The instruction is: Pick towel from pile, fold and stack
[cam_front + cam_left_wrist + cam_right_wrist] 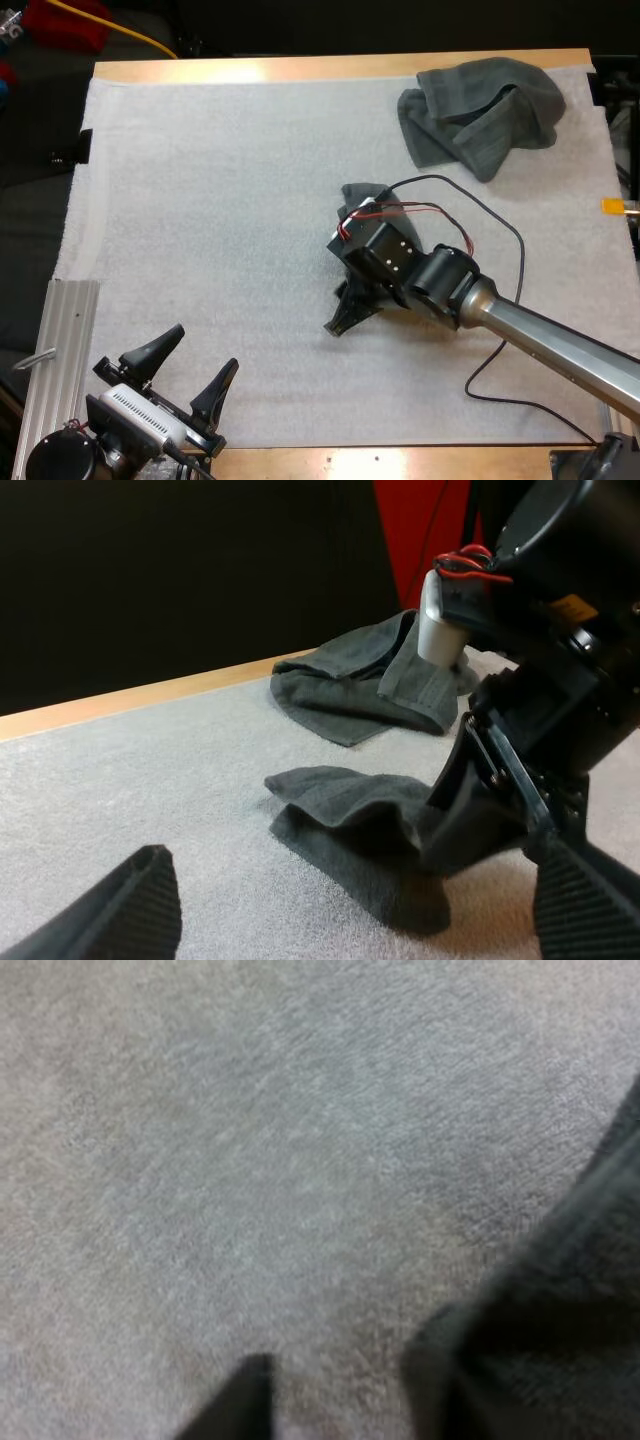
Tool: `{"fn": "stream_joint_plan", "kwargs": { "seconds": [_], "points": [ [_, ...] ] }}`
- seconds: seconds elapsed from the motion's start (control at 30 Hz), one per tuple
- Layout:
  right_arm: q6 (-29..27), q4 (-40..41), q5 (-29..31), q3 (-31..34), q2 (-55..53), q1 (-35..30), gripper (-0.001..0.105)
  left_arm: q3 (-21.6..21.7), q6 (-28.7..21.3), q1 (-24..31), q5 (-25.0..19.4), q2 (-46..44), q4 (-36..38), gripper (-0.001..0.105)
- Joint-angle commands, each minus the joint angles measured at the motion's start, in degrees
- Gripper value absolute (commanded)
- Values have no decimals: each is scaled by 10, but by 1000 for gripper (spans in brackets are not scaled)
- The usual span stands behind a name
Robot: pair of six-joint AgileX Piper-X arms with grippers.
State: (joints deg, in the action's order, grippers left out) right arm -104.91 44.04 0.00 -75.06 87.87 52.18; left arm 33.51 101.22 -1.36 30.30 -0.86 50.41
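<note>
Towel [362, 195]: soft, limp, light; lies apart from pile [480, 110], nearer side, under right gripper [345, 312], grip cannot be told. Pinch a corner. Left gripper [203, 350] spread apart, far from pile.

Crumpled towel [480, 115], dark grey-green, far right, flatter towel [362, 193] at centre (partly hidden)

The left half of the mat [200, 200] lies bare before us, from our left jaws, standing apart at the near edge, to the far side. Our right arm [540, 330] slants in from the right to mid-mat, over a small towel [362, 195]. A crumpled towel [480, 115] fills the far right corner. A metal rail [60, 350] borders the near left.
</note>
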Motion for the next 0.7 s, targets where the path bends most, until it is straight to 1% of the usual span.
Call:
{"fn": "stream_joint_plan", "kwargs": {
  "seconds": [0.0, 0.03, 0.07, 0.17, 0.3, 0.47, 0.67],
  "points": [
    [2, 17, 0, -3, -13, 3, 78, 4, 5, 0, 3, -75, -10, 70],
    [2, 21, 0, -3, -17, 5, 81, 4, 5, 0, 3, -75, -10, 70],
    [2, 25, 0, -3, -25, 6, 82, 4, 5, 0, 3, -75, -10, 70],
    [6, 30, 5, -3, -59, 8, 80, 4, 5, 0, 3, -75, -10, 70],
    [19, 37, 57, -3, -115, 8, 79, 4, 5, 0, 3, -75, -10, 70],
    [38, 63, 102, -3, -176, 8, 79, 4, 5, 0, 3, -75, -10, 70],
    [72, 89, 110, -3, -226, 8, 79, 4, 5, 0, 3, -75, -10, 70]
  ]
}}
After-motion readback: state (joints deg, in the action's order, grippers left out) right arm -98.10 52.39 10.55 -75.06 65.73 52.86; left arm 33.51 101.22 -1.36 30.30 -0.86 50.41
